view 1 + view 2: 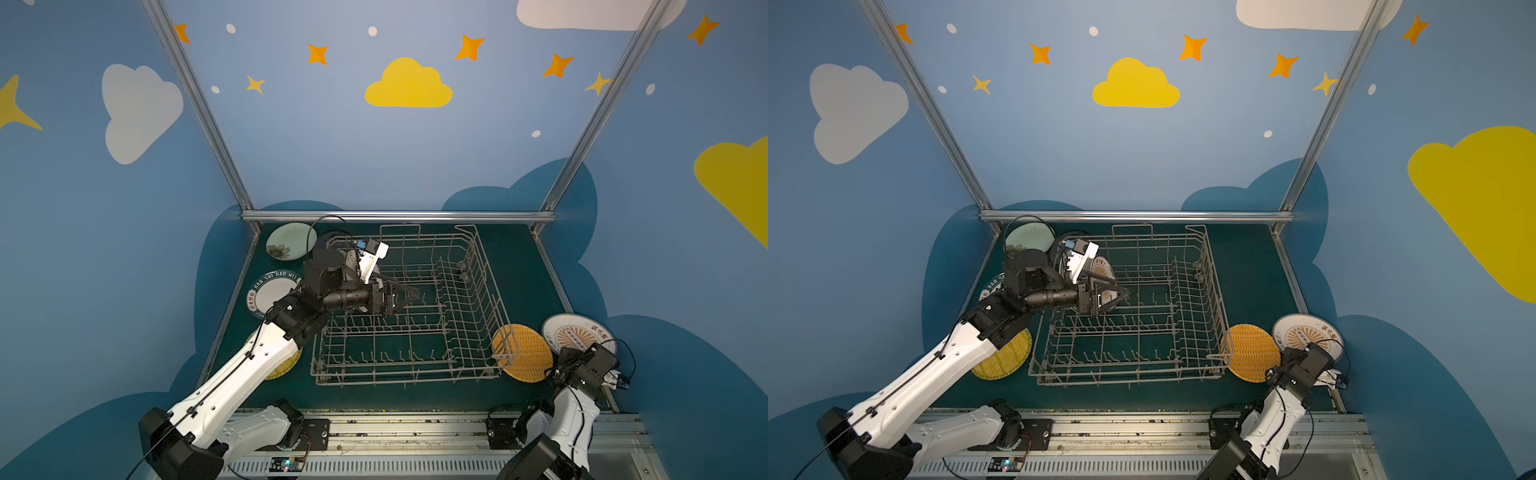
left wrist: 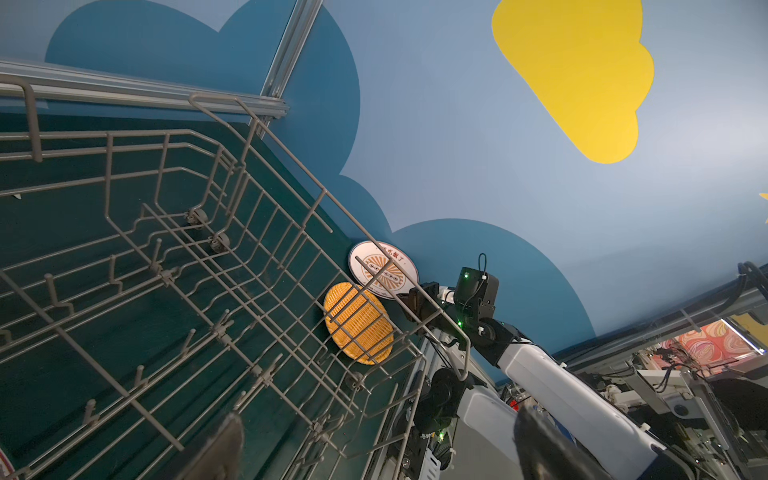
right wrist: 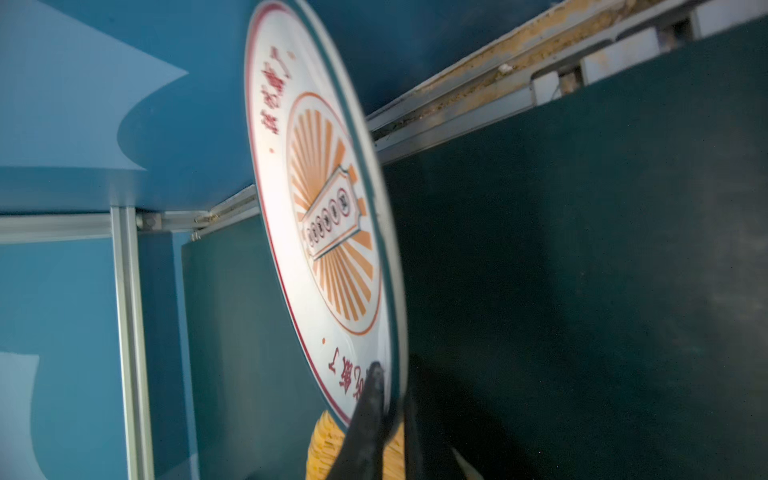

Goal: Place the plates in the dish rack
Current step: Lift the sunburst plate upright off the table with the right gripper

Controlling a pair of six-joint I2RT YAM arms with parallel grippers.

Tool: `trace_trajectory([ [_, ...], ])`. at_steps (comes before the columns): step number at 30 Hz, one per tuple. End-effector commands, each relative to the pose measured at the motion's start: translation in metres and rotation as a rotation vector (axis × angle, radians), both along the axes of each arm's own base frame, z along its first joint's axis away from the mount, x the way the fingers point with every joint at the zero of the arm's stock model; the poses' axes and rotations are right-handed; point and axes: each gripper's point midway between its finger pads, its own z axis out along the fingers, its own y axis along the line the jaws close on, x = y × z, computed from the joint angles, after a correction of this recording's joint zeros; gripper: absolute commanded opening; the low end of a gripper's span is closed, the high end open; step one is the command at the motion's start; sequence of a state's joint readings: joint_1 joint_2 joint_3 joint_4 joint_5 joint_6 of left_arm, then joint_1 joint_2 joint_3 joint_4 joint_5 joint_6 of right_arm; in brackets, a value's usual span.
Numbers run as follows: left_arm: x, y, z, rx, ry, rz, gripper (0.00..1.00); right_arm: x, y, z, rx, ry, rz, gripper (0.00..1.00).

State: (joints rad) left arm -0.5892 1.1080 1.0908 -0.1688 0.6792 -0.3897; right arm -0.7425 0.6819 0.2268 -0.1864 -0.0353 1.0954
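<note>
— How are the arms sitting?
— My left arm is stretching out over the dish rack (image 1: 395, 370). Its left hand (image 1: 413, 296) is hanging with fingers spread wide, holding nothing. My right arm is crouching at the counter's (image 1: 519, 270) right edge.
— And the right hand?
— The right hand (image 3: 390, 415) is pinching tight on the sunburst plate's (image 3: 324, 208) near rim. That plate is up in the air outside the rack, beside the yellow woven plate (image 1: 525, 353).
— Anything unclear?
— In both top views the wrist is covering that hand. Another plate (image 1: 1105, 272) is half hiding behind my left wrist.
</note>
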Motion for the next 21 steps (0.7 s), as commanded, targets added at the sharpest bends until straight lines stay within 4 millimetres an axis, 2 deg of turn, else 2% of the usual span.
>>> trace_trajectory([
  [1,-0.001,0.004,0.009,-0.014,-0.029,0.009,1.0,0.009,0.001,0.014,-0.03,-0.017,0.051,0.01],
  [9,0.001,0.007,0.009,-0.016,-0.026,0.021,1.0,0.031,0.0,0.056,-0.116,-0.036,0.1,0.0],
  [15,0.004,0.008,0.009,-0.016,-0.023,0.034,1.0,0.054,-0.006,0.094,-0.179,-0.05,0.119,0.0],
  [20,0.008,0.013,0.009,-0.008,-0.026,0.064,1.0,0.076,-0.003,0.14,-0.217,-0.092,0.172,0.0],
  [21,0.011,0.014,0.008,-0.004,-0.024,0.077,1.0,0.081,0.001,0.16,-0.216,-0.119,0.195,0.0],
])
